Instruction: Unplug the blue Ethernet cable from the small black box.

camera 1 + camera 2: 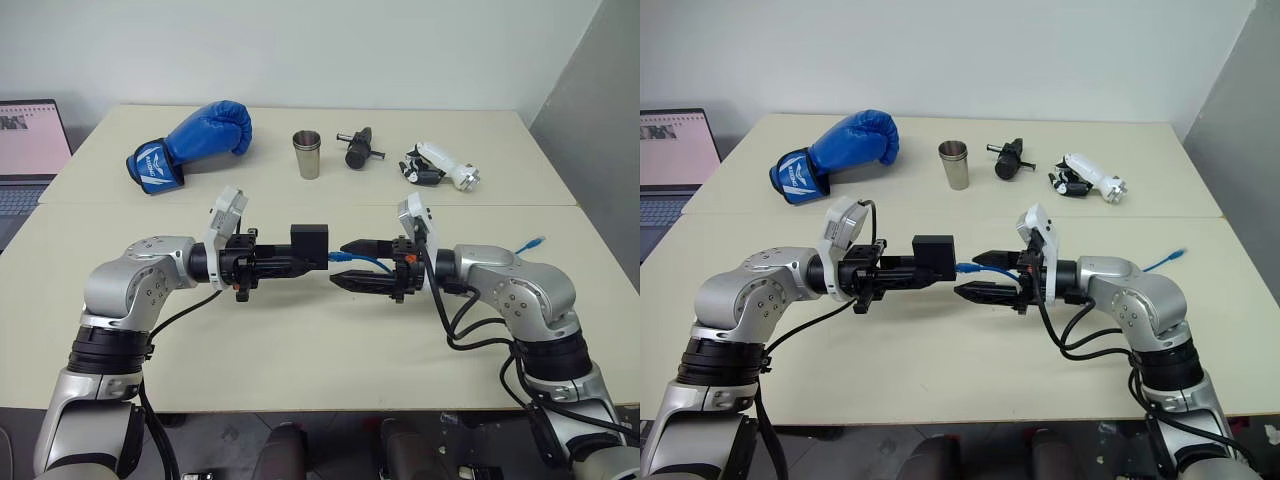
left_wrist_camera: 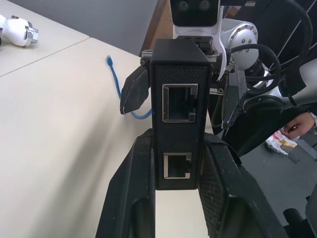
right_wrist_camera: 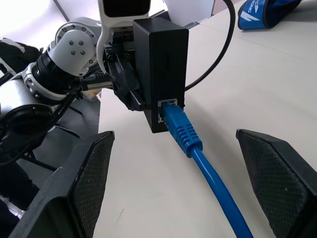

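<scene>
The small black box (image 1: 309, 243) hangs above the near table, with my left gripper (image 1: 300, 260) shut on its lower part. The left wrist view shows the box (image 2: 181, 74) between my two fingers, two empty ports facing the camera. The blue Ethernet cable (image 3: 181, 129) is plugged into the box's (image 3: 163, 54) far side. My right gripper (image 1: 345, 264) faces the box, open, one finger on each side of the plug and neither touching it. The cable (image 1: 365, 262) runs back past my right wrist. Its free end (image 1: 530, 243) lies on the table at the right.
At the back of the far table are a blue boxing glove (image 1: 195, 140), a steel cup (image 1: 307, 153), a black cylindrical tool (image 1: 358, 148) and a white and black device (image 1: 440, 166). A laptop (image 1: 30, 150) stands at the far left. A person's hand (image 2: 297, 126) shows beyond the table.
</scene>
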